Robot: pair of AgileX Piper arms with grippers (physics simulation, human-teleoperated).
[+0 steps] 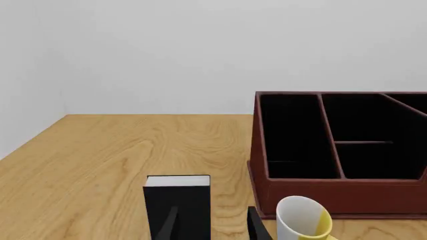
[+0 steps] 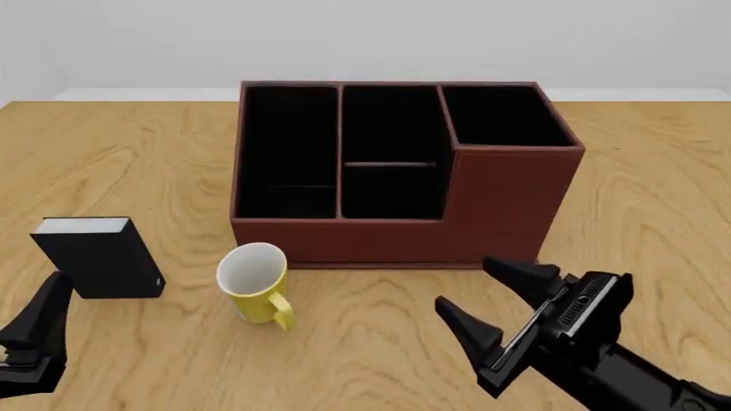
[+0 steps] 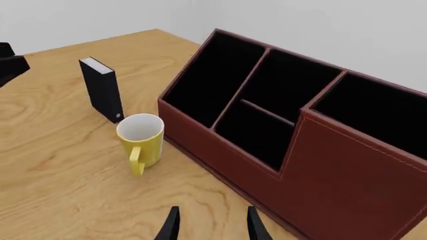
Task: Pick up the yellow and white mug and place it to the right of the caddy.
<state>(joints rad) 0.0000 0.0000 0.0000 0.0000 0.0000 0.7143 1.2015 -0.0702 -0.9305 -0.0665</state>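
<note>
The yellow and white mug stands upright on the table, just in front of the caddy's left front corner, with its handle turned toward me. It also shows in both wrist views, mug and mug. The reddish-brown caddy sits mid-table with black compartments, its right section taller. My left gripper hangs open at the near left, on the near side of a black box and left of the mug. My right gripper is open low over the table, in front of the caddy's right half, holding nothing.
A small black box with a white top stands left of the mug, close in front of my left gripper. The caddy fills the space ahead of my right gripper. Bare wood lies to the caddy's right.
</note>
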